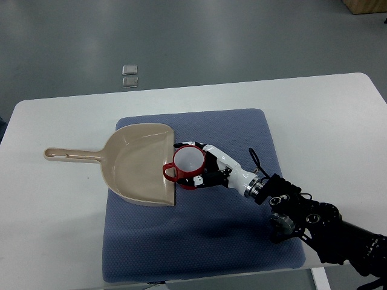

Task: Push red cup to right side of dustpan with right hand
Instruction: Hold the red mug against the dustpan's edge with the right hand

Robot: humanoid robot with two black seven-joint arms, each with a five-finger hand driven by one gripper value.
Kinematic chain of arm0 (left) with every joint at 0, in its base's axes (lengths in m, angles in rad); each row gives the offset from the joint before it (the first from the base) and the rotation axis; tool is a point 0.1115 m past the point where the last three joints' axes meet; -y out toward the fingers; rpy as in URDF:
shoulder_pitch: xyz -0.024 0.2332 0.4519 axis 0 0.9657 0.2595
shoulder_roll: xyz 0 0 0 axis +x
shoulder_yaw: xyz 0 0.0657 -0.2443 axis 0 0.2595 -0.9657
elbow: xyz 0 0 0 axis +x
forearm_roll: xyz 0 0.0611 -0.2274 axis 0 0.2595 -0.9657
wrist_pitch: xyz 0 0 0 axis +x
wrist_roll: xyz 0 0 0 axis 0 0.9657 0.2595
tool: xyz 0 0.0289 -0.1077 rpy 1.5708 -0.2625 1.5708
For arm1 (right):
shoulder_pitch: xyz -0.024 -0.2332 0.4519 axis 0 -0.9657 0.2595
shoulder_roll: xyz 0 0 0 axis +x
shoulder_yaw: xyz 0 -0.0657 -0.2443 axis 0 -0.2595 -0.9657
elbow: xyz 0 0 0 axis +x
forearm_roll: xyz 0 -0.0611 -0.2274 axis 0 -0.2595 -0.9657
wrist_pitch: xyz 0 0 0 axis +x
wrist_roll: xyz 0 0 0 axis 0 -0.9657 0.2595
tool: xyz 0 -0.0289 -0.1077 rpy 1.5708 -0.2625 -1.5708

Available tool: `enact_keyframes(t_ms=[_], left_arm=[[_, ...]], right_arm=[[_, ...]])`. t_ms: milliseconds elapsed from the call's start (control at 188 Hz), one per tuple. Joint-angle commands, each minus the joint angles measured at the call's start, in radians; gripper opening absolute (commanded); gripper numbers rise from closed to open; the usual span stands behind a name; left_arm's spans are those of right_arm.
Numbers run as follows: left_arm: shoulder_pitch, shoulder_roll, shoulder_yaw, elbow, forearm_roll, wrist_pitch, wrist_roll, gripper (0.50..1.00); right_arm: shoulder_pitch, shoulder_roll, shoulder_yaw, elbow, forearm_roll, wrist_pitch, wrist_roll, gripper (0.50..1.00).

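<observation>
On a blue-grey quilted mat point(242, 235) spread across a white table point(54, 241), the robot's right hand point(208, 169) wraps around a red cup point(188, 164) from the cup's right side. The cup, glossy red outside and pale inside, stands upright with its round mouth open to the camera and its looped handle pointing left, overlapping the straight front lip of a beige dustpan point(136, 166). The hand's white-shelled fingers point(196, 180) curl against the cup's wall above and below; from this steep angle it is hard to say whether they truly clamp the cup or merely press against it. The white forearm runs down and to the right into a black, cable-laden wrist and arm point(314, 223) that enters from the lower right corner.

The dustpan is smooth moulded plastic, a broad scoop with rounded rear corners, lying flat with its long slim handle reaching left past the mat onto the bare tabletop. Its open edge faces right, and the cup sits touching that edge, near its lower half.

The table has rounded corners and a matte white top. Beyond it stretches a polished grey floor, where two small square plates point(130, 75) are set one behind the other.
</observation>
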Motion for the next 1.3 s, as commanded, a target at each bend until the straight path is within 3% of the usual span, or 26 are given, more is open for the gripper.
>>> enact_keyframes(t_ms=[0, 1294], left_arm=[[0.0, 0.0, 0.0, 0.0, 0.0, 0.001, 0.0, 1.0], [0.0, 0.0, 0.0, 0.0, 0.0, 0.001, 0.0, 1.0]], right_arm=[[0.0, 0.0, 0.0, -0.001, -0.001, -0.001, 0.0, 0.928], [0.01, 0.0, 0.002, -0.003, -0.001, 0.03, 0.0, 0.928]])
